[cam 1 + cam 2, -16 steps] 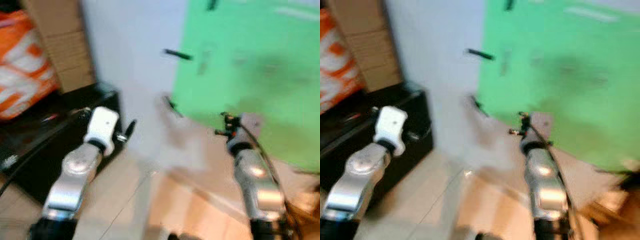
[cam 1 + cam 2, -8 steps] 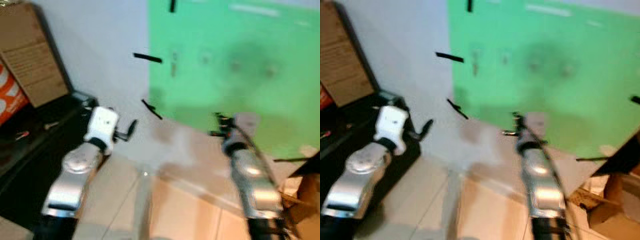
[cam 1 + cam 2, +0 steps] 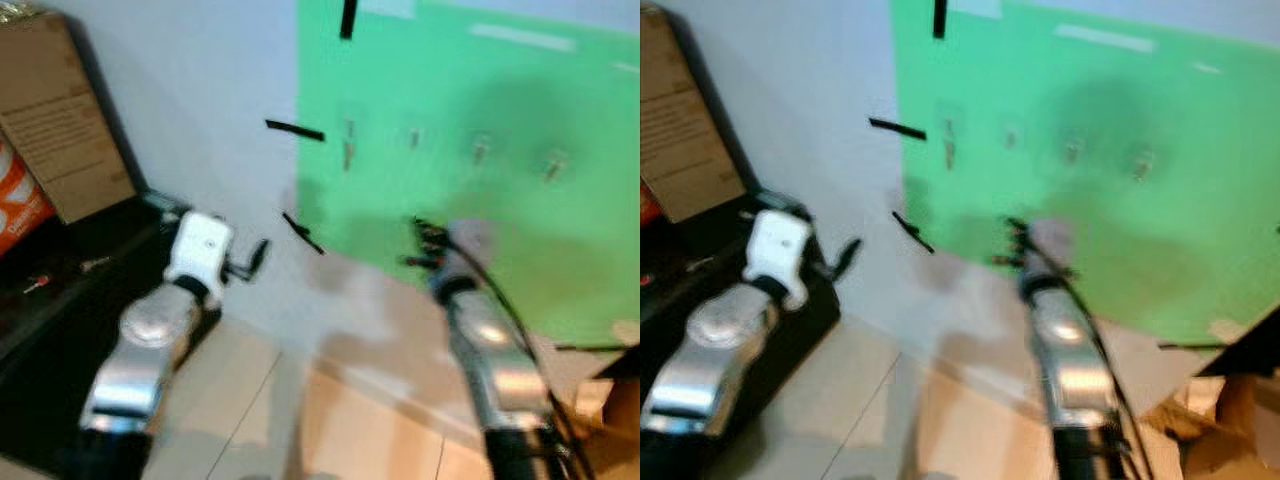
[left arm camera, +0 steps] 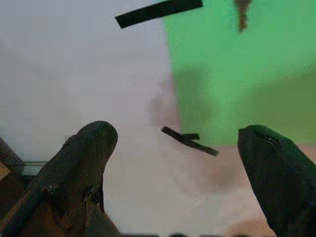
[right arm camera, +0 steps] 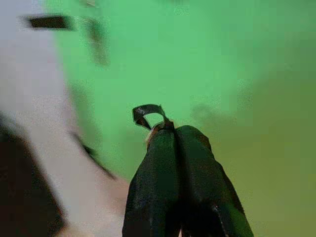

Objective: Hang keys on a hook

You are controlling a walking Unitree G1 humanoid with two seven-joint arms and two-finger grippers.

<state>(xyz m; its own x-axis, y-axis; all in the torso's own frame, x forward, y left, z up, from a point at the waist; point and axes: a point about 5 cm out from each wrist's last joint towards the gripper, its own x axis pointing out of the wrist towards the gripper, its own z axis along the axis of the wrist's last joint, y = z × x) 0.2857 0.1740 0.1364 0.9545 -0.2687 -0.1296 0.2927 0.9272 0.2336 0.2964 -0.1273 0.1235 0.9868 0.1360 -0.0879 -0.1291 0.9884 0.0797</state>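
A cardboard box (image 3: 60, 120) leans against the white wall at far left, above a low black cabinet (image 3: 60, 310), as the humanoid faces a green board (image 3: 500, 200) taped to the wall with black tape strips (image 3: 294, 130). The left claw (image 4: 177, 163) is held up beside the cabinet, its two black fingers spread wide with nothing between them, pointing at the bottom corner of the board. Further right, the right claw (image 5: 175, 143) is raised toward the board with its fingers pressed together on the keys (image 5: 149, 114), of which a small dark ring or loop pokes out past the tips; the head views are too blurred to make out the keys themselves. A row of small hooks (image 3: 480, 148) runs level across the upper part of the board, above and slightly ahead of the right claw, the leftmost hook (image 3: 348, 143) nearest the board's left edge. The right arm is clearly the nearer one to the row, and the loop would likely need to rise and travel forward to reach a hook.
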